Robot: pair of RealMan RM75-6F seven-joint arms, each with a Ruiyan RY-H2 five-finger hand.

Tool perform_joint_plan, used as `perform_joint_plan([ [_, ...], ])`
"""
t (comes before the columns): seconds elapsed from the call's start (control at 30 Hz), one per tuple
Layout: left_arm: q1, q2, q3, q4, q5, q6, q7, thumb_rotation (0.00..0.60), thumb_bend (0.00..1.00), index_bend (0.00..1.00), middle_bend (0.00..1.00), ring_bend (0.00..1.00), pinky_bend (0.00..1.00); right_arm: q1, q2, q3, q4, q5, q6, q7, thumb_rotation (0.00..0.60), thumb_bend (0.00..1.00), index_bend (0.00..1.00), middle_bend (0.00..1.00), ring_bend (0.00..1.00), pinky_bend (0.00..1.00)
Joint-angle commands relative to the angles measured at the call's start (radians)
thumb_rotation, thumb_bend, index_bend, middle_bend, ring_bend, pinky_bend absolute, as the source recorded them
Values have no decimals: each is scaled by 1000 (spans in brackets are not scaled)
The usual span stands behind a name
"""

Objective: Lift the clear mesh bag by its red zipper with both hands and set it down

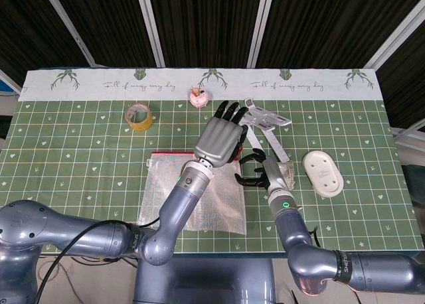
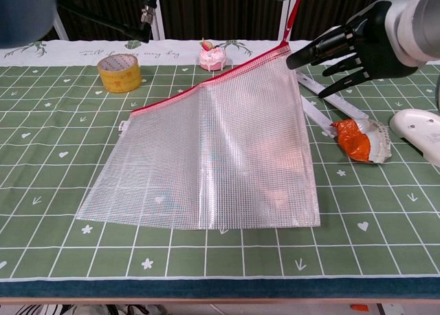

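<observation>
The clear mesh bag (image 2: 213,150) lies on the green mat with its right zipper corner lifted off the table. Its red zipper (image 2: 206,87) slopes up to the right. My left hand (image 1: 219,139) hovers over that corner and pinches the red zipper pull (image 2: 294,5), which runs up out of the chest view. In the head view the bag (image 1: 199,198) shows below my left forearm. My right hand (image 2: 357,43) hangs just right of the raised corner with its fingers spread, holding nothing. Its dark fingertips (image 1: 244,171) come close to the bag's edge.
A yellow tape roll (image 2: 118,72) and a small pink cake toy (image 2: 214,55) sit at the back. A white folding stand (image 2: 330,43), an orange and silver wrapper (image 2: 357,139) and a white oval object (image 2: 421,131) lie right of the bag.
</observation>
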Motion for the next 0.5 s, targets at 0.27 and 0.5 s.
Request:
perform_joint_plan([
  [0.27, -6, 5, 8, -6, -3, 9, -12, 600, 393, 580, 111, 0, 0, 12, -33, 15, 4, 12, 23, -10, 600, 399, 449, 103, 0, 207],
  [0.5, -6, 13, 17, -12, -4, 11, -22, 600, 393, 580, 110, 0, 0, 25, -67, 26, 25, 17, 36, -20, 600, 408, 487, 116, 0, 207],
])
